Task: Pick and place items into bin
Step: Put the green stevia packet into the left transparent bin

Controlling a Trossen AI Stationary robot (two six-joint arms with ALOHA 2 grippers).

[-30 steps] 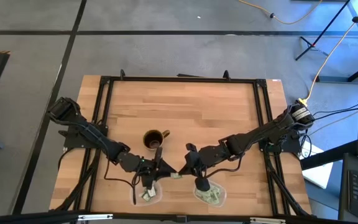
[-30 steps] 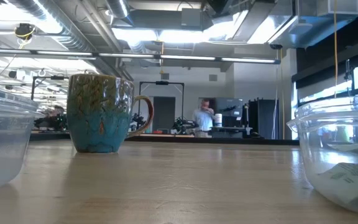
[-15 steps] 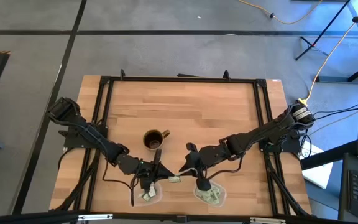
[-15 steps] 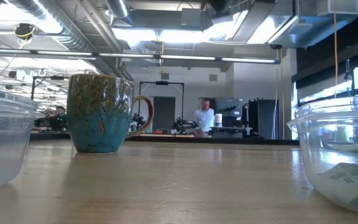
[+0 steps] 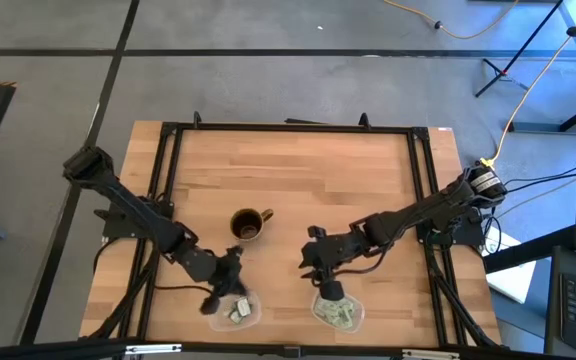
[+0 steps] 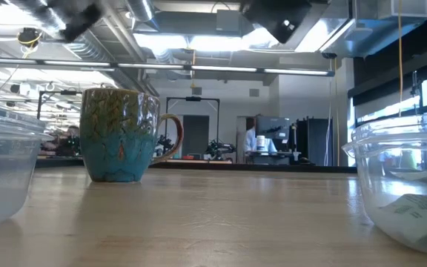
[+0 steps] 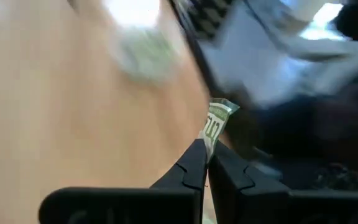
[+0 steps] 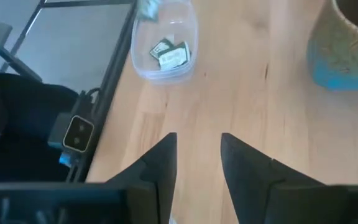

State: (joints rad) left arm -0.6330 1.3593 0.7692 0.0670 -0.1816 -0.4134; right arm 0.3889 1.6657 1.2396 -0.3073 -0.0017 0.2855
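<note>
Left gripper (image 7: 206, 163) fingers pinch a green packet (image 7: 216, 126); right gripper (image 8: 197, 152) fingers stand apart, empty, above the tabletop (image 8: 241, 93).

1. We see a robotics lab or workshop: exposed ceiling ducts (image 6: 110, 33) and strip lights (image 6: 199, 41) overhead.
2. Equipment benches (image 6: 273, 156) stand behind the desk (image 6: 213, 215); cables (image 5: 528, 80) cross concrete floor (image 5: 268, 90).

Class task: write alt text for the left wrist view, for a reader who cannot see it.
The left gripper, shut, pinches a small pale green and white packet above a blurred light wooden table.
</note>
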